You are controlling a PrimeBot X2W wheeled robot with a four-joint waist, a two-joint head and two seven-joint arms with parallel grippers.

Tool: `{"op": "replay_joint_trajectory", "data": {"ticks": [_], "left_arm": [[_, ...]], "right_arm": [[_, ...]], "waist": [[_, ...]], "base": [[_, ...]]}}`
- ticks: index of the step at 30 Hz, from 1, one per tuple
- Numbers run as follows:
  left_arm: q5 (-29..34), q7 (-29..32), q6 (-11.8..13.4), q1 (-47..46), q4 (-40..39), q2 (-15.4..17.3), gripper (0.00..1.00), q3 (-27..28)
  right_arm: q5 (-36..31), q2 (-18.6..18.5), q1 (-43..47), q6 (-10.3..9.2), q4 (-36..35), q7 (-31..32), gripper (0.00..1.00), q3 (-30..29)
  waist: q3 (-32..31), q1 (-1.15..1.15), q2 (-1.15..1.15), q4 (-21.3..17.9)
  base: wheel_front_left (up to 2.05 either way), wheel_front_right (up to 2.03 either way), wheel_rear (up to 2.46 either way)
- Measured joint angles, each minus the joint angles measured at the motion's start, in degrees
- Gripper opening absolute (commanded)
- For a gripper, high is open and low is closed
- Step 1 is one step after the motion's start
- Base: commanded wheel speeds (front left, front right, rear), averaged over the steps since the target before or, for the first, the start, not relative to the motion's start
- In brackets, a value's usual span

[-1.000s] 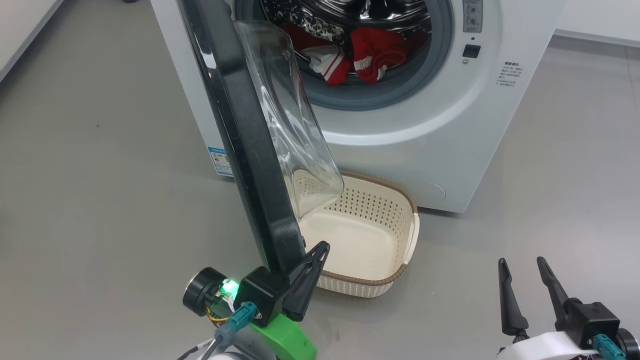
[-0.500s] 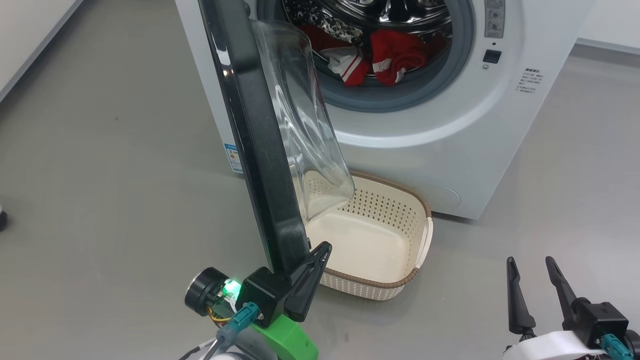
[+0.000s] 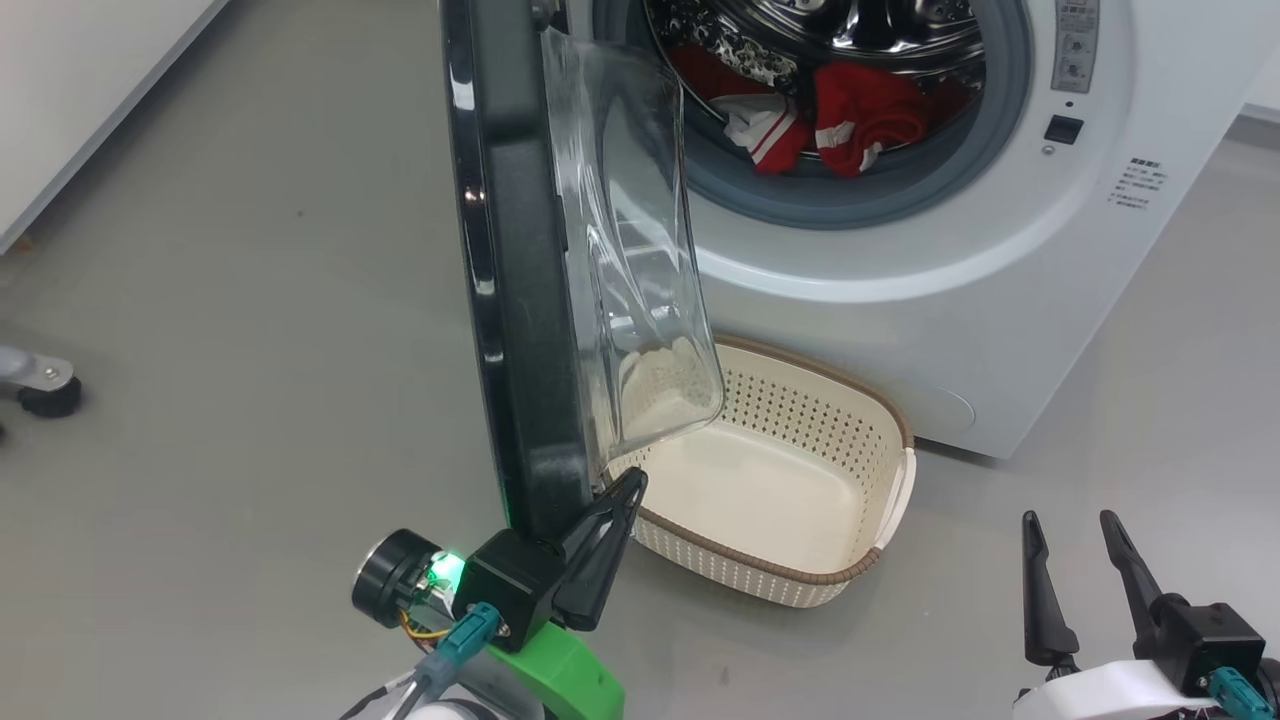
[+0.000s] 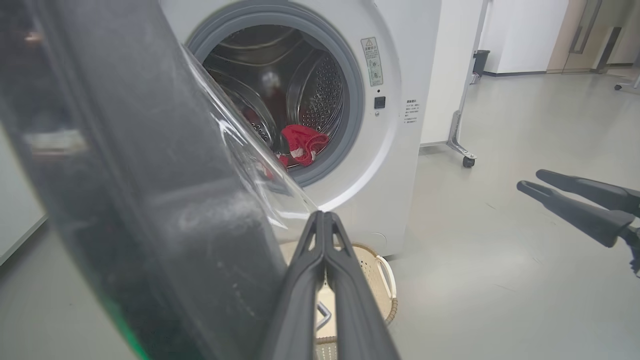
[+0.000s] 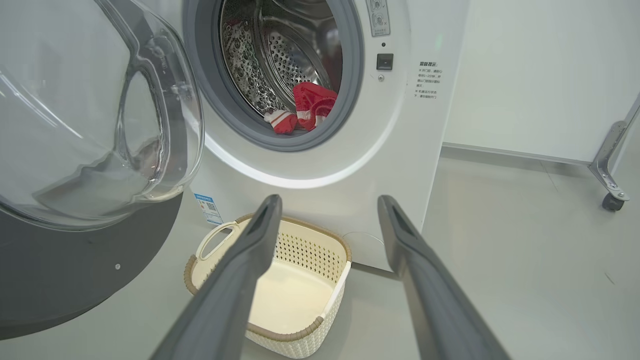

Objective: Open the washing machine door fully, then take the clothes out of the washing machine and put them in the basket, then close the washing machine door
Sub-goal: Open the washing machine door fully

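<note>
The washing machine (image 3: 900, 270) stands with its drum exposed, and the red and white clothes (image 3: 860, 120) lie at the drum's front. The washing machine door (image 3: 510, 300) stands out edge-on, its glass bowl hanging over the basket (image 3: 760, 490), which is bare inside. My left gripper (image 3: 630, 482) is shut, its tips resting against the door's lower inner edge. In the left wrist view the shut fingers (image 4: 322, 216) lie beside the door (image 4: 125, 200), with the clothes (image 4: 300, 142) beyond. My right gripper (image 3: 1070, 522) is open at the lower right, apart from everything. The right wrist view faces the basket (image 5: 300, 295) and the clothes (image 5: 312, 105).
A castor wheel (image 3: 45, 385) sits on the grey floor at far left, near a white wall (image 3: 80, 80). A wheeled stand leg (image 5: 607, 195) stands right of the machine. Open floor lies to the right of the basket.
The head camera has shifted, sliding the scene rightward. The door has swung a little wider, with my shut left gripper staying against its lower edge. The right gripper stays open.
</note>
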Motion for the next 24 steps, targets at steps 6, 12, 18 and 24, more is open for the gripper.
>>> {"op": "replay_joint_trajectory", "data": {"ticks": [6, 12, 18, 24], "left_arm": [[-0.03, -0.52, 2.21, 0.57, -0.79, 0.05, 0.0, 2.11], [0.26, -1.11, 3.67, 1.62, -0.79, 0.91, 0.0, 4.85], [0.69, -1.71, 5.21, 2.4, -0.23, 2.33, 0.0, 8.89], [0.7, -2.22, 5.83, 2.83, 0.41, 2.49, 0.0, 12.46]], "right_arm": [[-0.47, -0.01, 0.01, 0.02, -0.14, 0.0, 1.0, -0.33], [-0.92, -0.07, 0.01, 0.29, -0.18, 0.0, 1.0, -0.35], [-1.03, -0.08, -0.01, 0.76, -0.12, 0.0, 1.0, -0.03], [-1.3, -0.12, -0.01, 0.77, -0.1, 0.0, 1.0, -0.03]], "waist": [[0.26, 0.0, 0.0, 1.9], [0.63, 0.0, 0.0, 3.46], [0.8, 0.0, 0.0, 3.87], [1.04, 0.0, 0.0, 3.87]], "base": [[0.0, 0.0, 0.0], [0.0, 0.0, 0.0], [0.0, 0.0, 0.0], [0.0, 0.0, 0.0]]}}
